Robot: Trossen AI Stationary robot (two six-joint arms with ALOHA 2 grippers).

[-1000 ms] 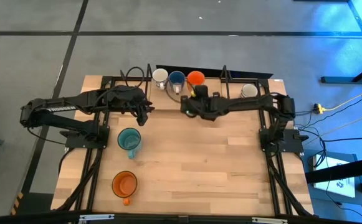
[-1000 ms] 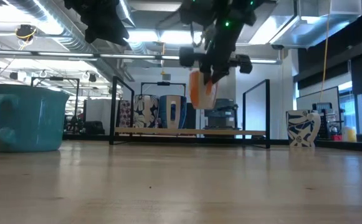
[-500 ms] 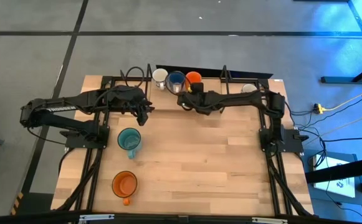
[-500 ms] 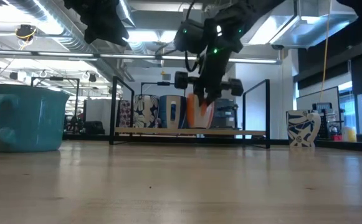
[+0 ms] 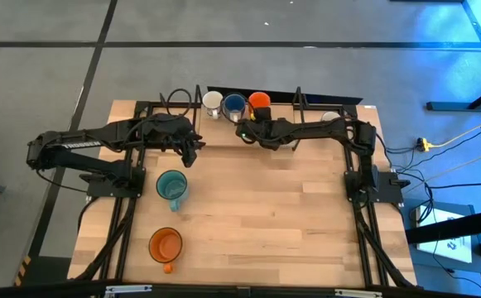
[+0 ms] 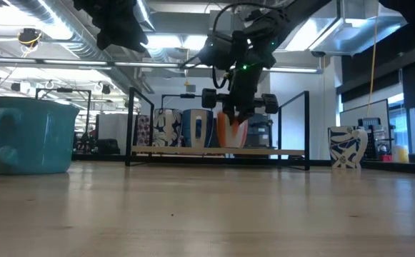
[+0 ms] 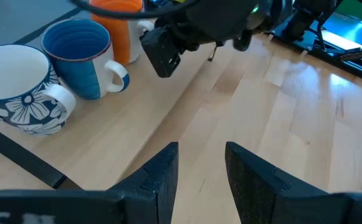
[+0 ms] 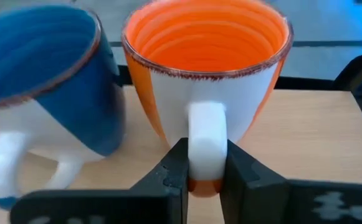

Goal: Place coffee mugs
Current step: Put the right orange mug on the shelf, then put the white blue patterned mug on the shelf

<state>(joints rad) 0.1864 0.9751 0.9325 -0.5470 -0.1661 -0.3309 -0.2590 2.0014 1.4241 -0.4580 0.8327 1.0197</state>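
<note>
My right gripper is shut on an orange-and-white mug at the table's far edge. That mug stands beside a dark blue mug and a white flowered mug. Another white patterned mug stands on its base near the far right corner. A teal mug and a second orange mug stand on the table's left half. My left gripper hovers open above the table, nearer than the row and beyond the teal mug, touching nothing. My right gripper pinches the orange mug's white handle between its two fingers, one finger on each side of the loop. The fingers come slanting down from the table's near side. The mug stands upright, its base level with the neighbouring mugs' bases.
A black frame with upright posts runs along the far edge behind the mugs, and black rails line both sides. Cables loop at the far left. Bare wood spans the middle and near right of the table.
My right gripper, still shut on the orange mug, has moved toward the far edge and down. The mug, a second ago lifted clear and tilted, now stands upright next to the blue mug, level with the row.
</note>
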